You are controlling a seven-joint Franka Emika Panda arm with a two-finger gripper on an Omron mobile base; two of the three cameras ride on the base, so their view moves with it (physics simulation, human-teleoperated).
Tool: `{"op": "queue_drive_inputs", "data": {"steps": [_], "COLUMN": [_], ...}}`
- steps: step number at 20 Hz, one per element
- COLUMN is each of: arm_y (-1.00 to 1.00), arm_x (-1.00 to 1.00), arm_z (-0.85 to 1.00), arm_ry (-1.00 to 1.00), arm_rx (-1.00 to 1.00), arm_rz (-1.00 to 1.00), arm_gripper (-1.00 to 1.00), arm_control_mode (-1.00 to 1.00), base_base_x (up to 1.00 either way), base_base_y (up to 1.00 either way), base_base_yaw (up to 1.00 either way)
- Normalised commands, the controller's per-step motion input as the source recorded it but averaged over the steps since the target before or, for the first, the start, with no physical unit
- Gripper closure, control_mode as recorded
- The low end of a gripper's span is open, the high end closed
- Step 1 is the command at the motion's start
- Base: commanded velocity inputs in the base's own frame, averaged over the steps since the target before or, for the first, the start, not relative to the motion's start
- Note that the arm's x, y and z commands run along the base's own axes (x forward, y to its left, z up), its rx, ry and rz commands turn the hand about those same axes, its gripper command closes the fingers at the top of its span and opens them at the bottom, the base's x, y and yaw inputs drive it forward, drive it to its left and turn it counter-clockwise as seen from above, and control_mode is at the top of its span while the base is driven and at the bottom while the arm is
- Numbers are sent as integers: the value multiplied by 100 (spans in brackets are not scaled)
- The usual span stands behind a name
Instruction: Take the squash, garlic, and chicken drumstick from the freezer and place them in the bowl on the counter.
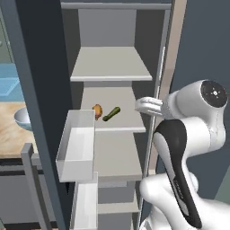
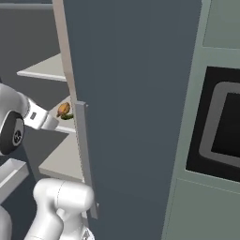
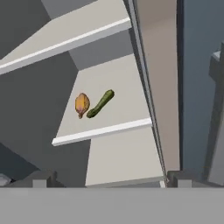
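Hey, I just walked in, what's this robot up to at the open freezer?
The robot arm is reaching toward the open freezer, and its gripper is open and holds nothing. On a middle shelf lie the chicken drumstick and the squash, side by side, neither picked up yet. The gripper is aimed at that shelf from outside it. The bowl sits on the counter to the left of the freezer, and its inside is mostly hidden from here.

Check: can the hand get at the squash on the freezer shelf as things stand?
Probably yes. The squash lies in the open on the shelf beside the drumstick, nothing between it and the open hand.
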Motion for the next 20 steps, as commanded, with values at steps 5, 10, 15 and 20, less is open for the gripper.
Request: {"op": "queue_drive_inputs", "data": {"steps": [5, 10, 15, 20], "arm_y": [61, 39, 9, 0], "arm_x": [49, 50, 42, 25], "arm_z": [-21, -25, -21, -18], "arm_ry": [4, 8, 3, 0], "arm_rx": [5, 1, 3, 2], "arm_rz": [-5, -3, 0, 0], "arm_gripper": [-100, -100, -100, -100], "arm_control_mode": [-100, -100, -100, -100], "base_base_x": [0, 0, 0, 0], "base_base_y": [0, 0, 0, 0], "base_base_yaw": [0, 0, 0, 0]}}
